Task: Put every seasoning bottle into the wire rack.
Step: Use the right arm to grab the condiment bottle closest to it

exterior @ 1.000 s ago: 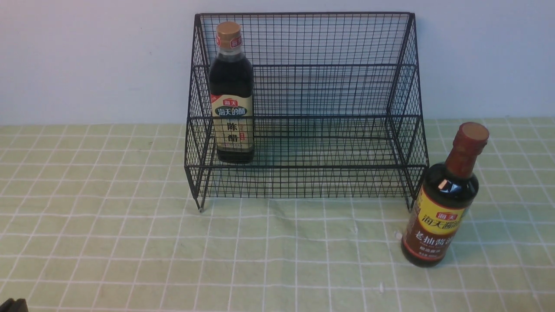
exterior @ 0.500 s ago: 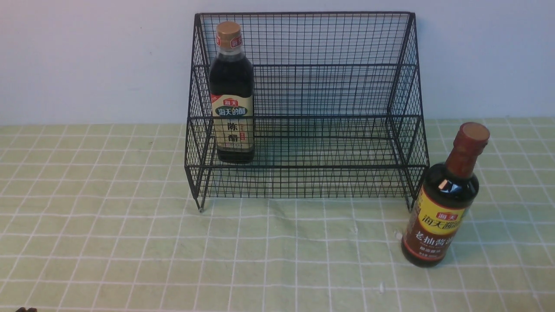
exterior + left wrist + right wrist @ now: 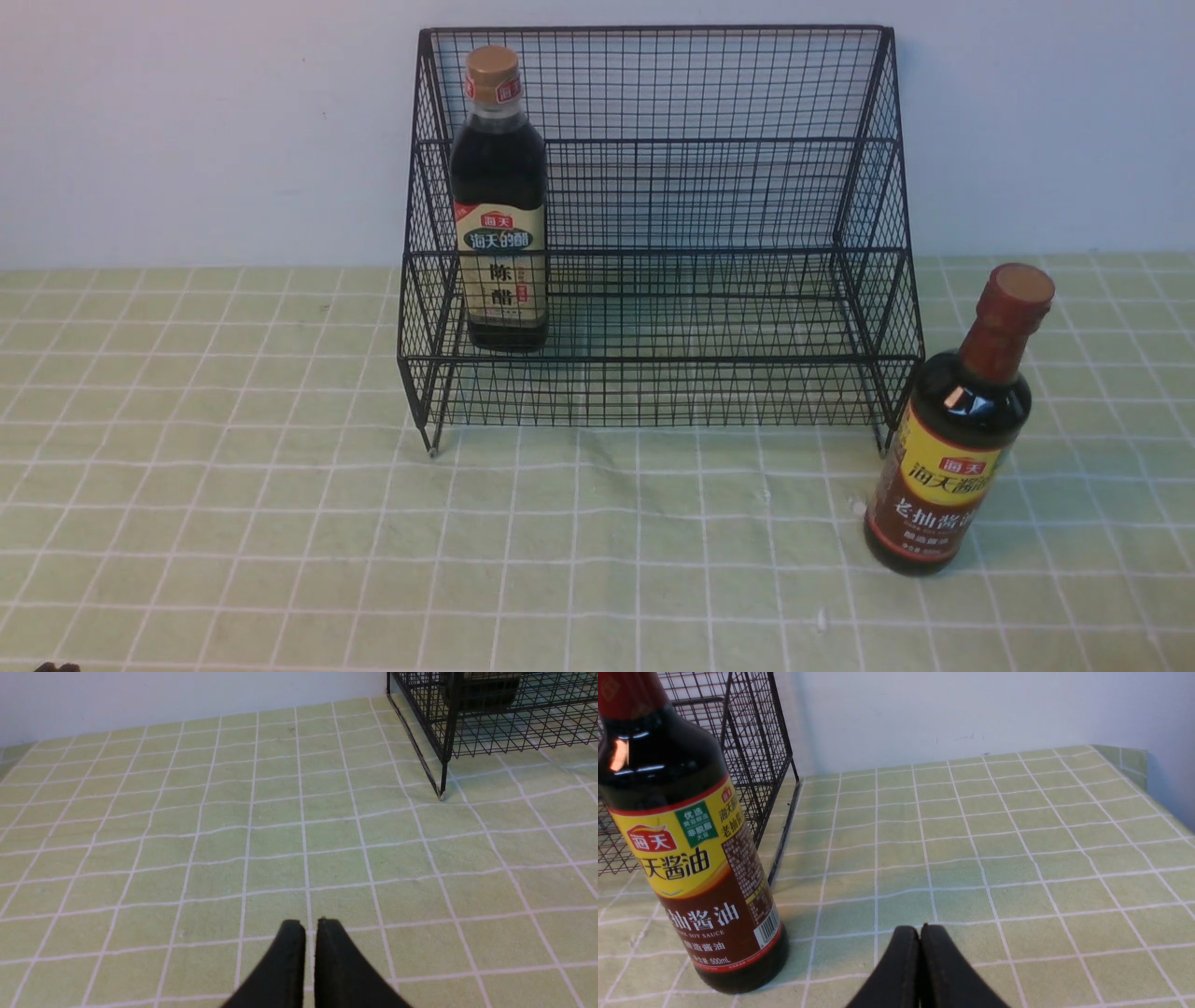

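Bottle (image 3: pixel 943 485), red-capped, by right edge of rack (image 3: pixel 653 360)

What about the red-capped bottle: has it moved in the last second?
No. The red-capped bottle keeps its spot beside the wire rack's right front corner.

Front camera faces wire rack (image 3: pixel 653 142); both wrist cameras glimpse it.
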You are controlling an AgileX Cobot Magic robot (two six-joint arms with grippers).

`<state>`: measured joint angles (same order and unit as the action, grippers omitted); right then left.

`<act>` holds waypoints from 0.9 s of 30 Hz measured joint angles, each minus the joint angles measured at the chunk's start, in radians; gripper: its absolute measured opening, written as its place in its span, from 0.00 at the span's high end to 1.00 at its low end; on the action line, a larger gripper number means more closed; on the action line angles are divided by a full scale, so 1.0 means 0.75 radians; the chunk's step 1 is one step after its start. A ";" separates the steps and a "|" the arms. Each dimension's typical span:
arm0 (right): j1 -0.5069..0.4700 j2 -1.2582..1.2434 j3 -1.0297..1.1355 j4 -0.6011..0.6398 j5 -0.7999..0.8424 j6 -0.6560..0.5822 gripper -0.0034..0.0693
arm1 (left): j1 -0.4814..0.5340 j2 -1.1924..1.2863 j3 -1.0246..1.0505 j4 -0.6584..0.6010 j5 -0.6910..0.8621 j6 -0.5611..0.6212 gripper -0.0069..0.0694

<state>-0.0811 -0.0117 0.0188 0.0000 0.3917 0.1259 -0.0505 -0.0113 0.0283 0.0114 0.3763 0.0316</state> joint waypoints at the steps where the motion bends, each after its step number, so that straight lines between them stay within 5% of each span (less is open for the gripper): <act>1: 0.000 0.000 0.000 0.000 0.000 0.000 0.97 | 0.000 0.000 0.000 0.000 0.000 0.000 0.89; 10: 0.000 0.000 0.003 0.017 -0.035 0.001 0.97 | 0.000 0.000 0.000 0.000 0.000 0.000 0.89; 19: 0.000 0.000 0.013 0.544 -0.612 0.112 0.97 | 0.000 0.000 0.000 0.000 0.001 0.000 0.89; 27: 0.000 0.000 0.013 0.655 -0.738 0.087 0.97 | 0.000 0.000 0.000 0.000 0.001 0.000 0.89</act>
<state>-0.0811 -0.0117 0.0289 0.4916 -0.1616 0.1913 -0.0505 -0.0113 0.0283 0.0114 0.3770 0.0316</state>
